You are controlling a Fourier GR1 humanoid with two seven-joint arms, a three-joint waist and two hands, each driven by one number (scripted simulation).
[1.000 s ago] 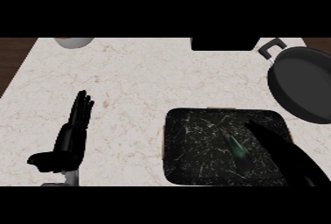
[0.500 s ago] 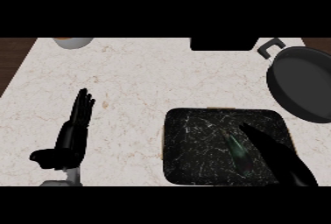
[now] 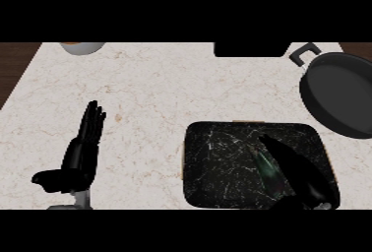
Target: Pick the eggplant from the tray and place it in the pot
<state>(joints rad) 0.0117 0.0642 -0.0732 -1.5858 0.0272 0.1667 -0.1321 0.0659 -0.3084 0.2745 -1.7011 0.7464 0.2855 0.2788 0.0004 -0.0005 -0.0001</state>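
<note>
The right hand (image 3: 301, 170) has slid nearer along the eggplant (image 3: 266, 170), its straight fingers lying against it, nothing grasped yet. The eggplant stays on the tray (image 3: 218, 162); the pot (image 3: 341, 93) waits far right.

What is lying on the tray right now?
On the dark marbled tray lies the eggplant, at its right half. The right hand reaches over it, fingers straight, hiding the eggplant's right side and near end; contact cannot be judged.
</note>
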